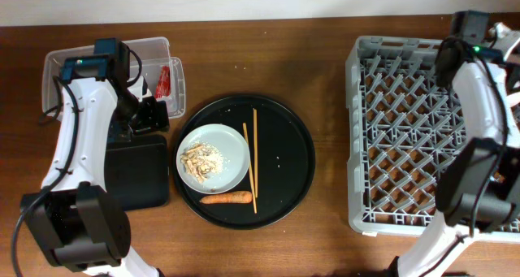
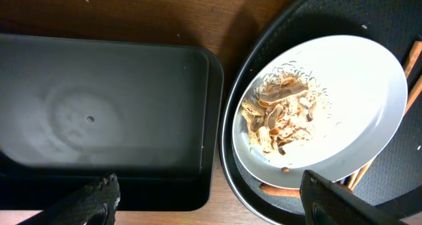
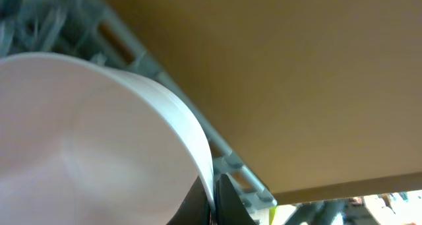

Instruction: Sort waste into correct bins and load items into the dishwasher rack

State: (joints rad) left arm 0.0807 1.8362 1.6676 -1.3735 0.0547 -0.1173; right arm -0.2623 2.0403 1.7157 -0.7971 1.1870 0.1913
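A pale grey-green round plate (image 1: 227, 147) sits on the left half of a large round black tray (image 1: 284, 159) in the middle of the brown wooden desk (image 1: 325, 58). A heap of beige food scraps (image 2: 280, 113), flaky and curled, is piled on the plate's left part.

Just right of the plate, a pair of thin wooden chopsticks (image 1: 254, 159) lies on the round tray. They lie side by side, their long axis running from the far edge toward the near edge. One reaches further at both ends than the other.

A thin orange carrot (image 1: 227, 199) lies crosswise below the plate, its long axis left to right and its thicker end to the right.

A red wrapper (image 1: 164, 80) lies in the right end of a clear plastic rectangular tub (image 1: 73, 62) at the far left, lengthwise from far to near.

A shallow black rectangular tray with rounded corners (image 2: 99, 113) sits just beside the round tray. The left fingers (image 2: 89, 200) hang over its far edge, spread wide apart and holding nothing.

The large square light-grey plastic dishwasher rack (image 1: 406, 139) with its lattice of pegs fills the right of the desk. The right fingers (image 3: 227, 202) are clamped on the rim of a white bowl (image 3: 86, 139). The bowl is smooth and plain, and tilted with grey pegs close beside it. Whether it rests on the rack cannot be told.
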